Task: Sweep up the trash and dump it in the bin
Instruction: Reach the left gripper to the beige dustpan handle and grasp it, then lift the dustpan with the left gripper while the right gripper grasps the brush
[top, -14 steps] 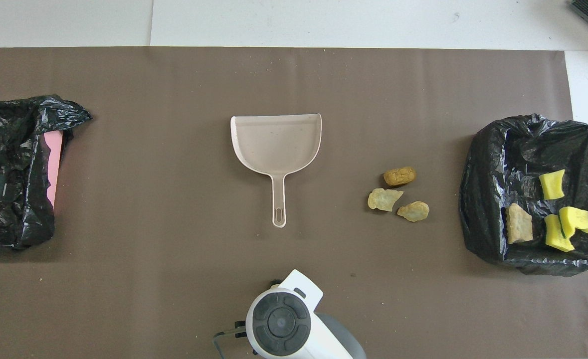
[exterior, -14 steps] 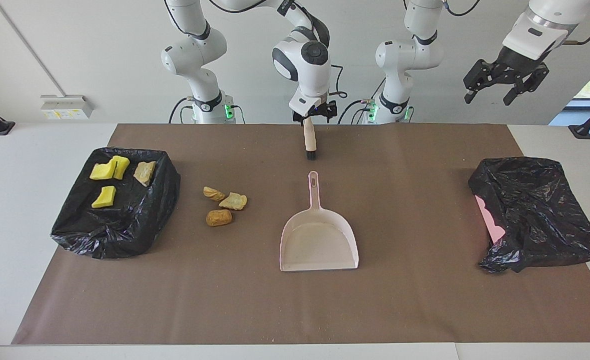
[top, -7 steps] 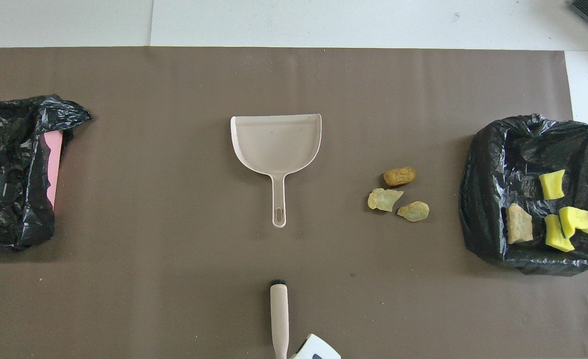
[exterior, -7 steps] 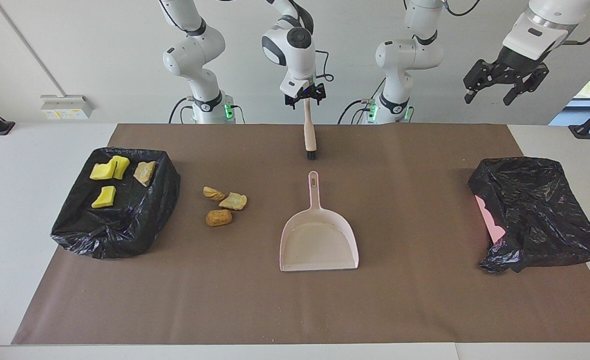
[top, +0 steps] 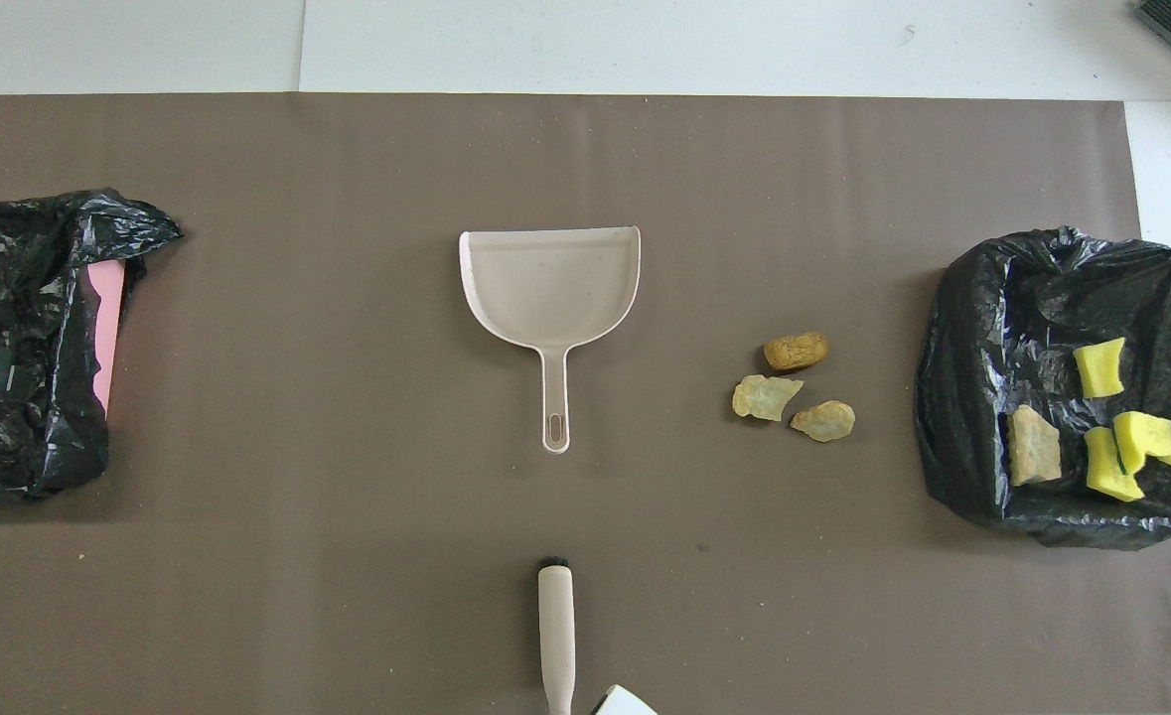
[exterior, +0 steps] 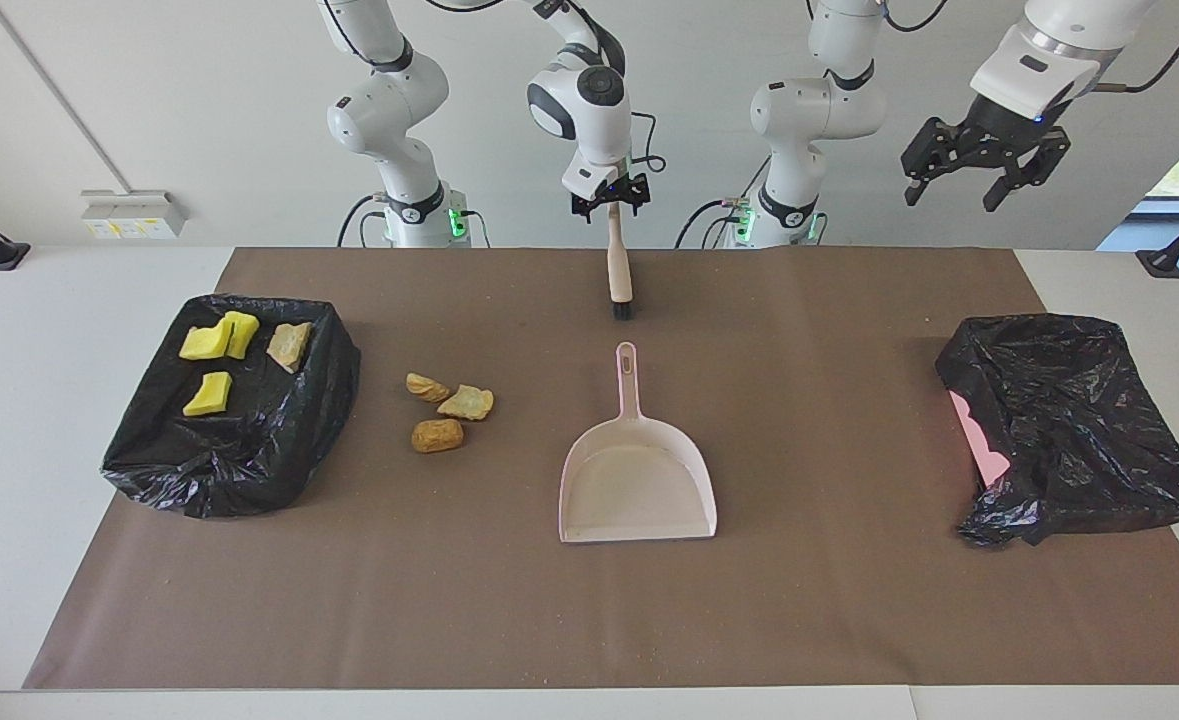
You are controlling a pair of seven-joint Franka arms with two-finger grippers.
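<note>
Inspector: Claws first. What state are they in?

Onlooker: Left claw [exterior: 951,190] hangs high in the air toward the left arm's end of the bench [exterior: 9,400], spread wide and holding nothing. That arm is moving. Right claw [exterior: 610,205] sits at the upper end of the beige-handled hand brush with black bristles [exterior: 618,272]. Whether it has closed on the handle, I cannot tell.

Inspector: And the brush?

Onlooker: Its bristle end is on the brown mat [exterior: 829,600], nearer to the robots than the pale pink plastic dustpan [exterior: 637,480] and in line with the pan's handle, not touching it.

Inspector: Location of the trash?

Onlooker: Three tan-brown bread-like pieces [exterior: 465,402] lie clustered on the mat, between the dustpan and the black-bag-lined bin [exterior: 249,470] at the right arm's end. Inside that bin are three bright yellow foam chunks [exterior: 209,393] and one tan piece [exterior: 289,345]. The dustpan holds none. A second black bag over a pink bin [exterior: 1069,420] sits at the left arm's end.
</note>
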